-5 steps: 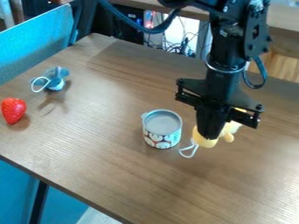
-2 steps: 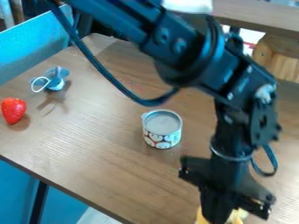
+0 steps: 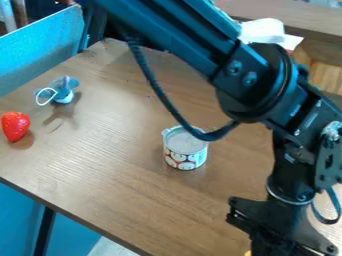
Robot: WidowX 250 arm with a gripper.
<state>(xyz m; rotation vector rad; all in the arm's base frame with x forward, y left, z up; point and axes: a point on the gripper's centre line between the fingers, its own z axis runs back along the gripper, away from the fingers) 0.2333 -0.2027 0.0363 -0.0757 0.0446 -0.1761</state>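
Hanging low at the right of the view, the black gripper (image 3: 277, 240) sits right down at the bottom edge, and whether the claw is open, closed or clamped on something, I cannot tell! Just beside it, at that same bottom edge, peeks a sliver of a yellow thing (image 3: 248, 253) (barely a scrap of colour, so its shape and any grip on it can't be made out). The black arm (image 3: 257, 85) slants in from the top, running down the right side, with a dark cable (image 3: 157, 82) looping below it and crossing in front of the rim of the can (image 3: 185, 155). And what a centrepiece that can is, upright on the brown wooden table (image 3: 120, 170), pale grey on top, little white faces ringing its side, well apart from the gripper! Over to the far left we go: a red strawberry (image 3: 15, 126) lies near the table's edge, and farther back, a small grey-blue toy (image 3: 65, 87) with a white loop (image 3: 45, 96) on its near side. Behind them, a bright blue panel (image 3: 40, 50) stands along the table's left side, while something white (image 3: 264, 31) shows behind the arm at the upper right.
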